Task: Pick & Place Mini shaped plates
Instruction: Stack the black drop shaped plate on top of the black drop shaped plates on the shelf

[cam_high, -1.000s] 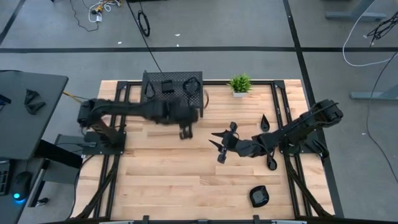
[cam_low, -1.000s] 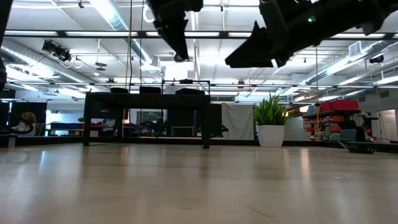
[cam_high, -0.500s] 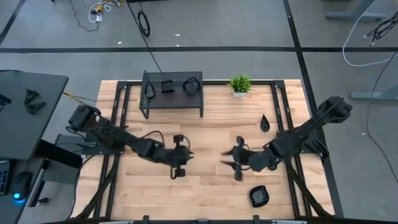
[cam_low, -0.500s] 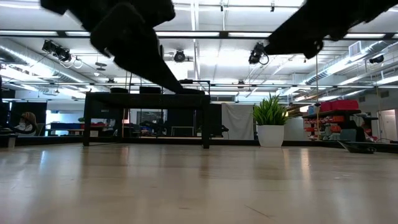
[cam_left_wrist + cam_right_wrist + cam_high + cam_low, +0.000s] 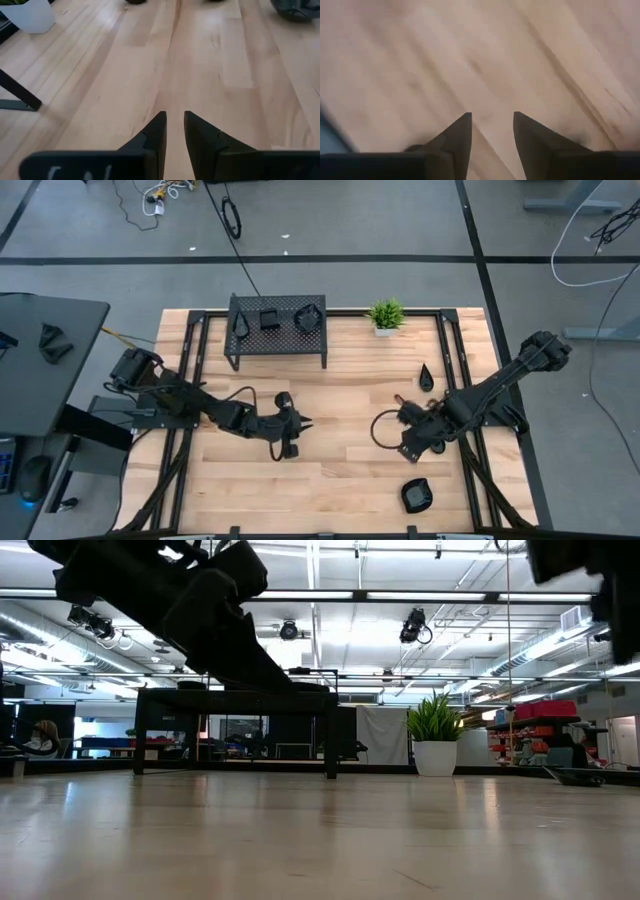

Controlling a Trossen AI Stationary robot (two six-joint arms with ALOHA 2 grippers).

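Swung down off the rack point(image 5: 278, 320) to mid-desk: left gripper point(image 5: 173, 131), jaws narrowly parted, empty. Right gripper point(image 5: 490, 131) part open at four o'clock. Glossy black mini plates: three on rack, teardrop point(image 5: 425, 375) at two o'clock, rounded one point(image 5: 417, 496) at five.

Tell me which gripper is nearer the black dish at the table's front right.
Right. The right gripper hangs just beyond the dish, toward the table's middle; the left gripper is well off to its left, past the centre.

Wooden table point(image 5: 330, 480): rack point(image 5: 278, 330), plant point(image 5: 385, 314), plates point(image 5: 417, 496).
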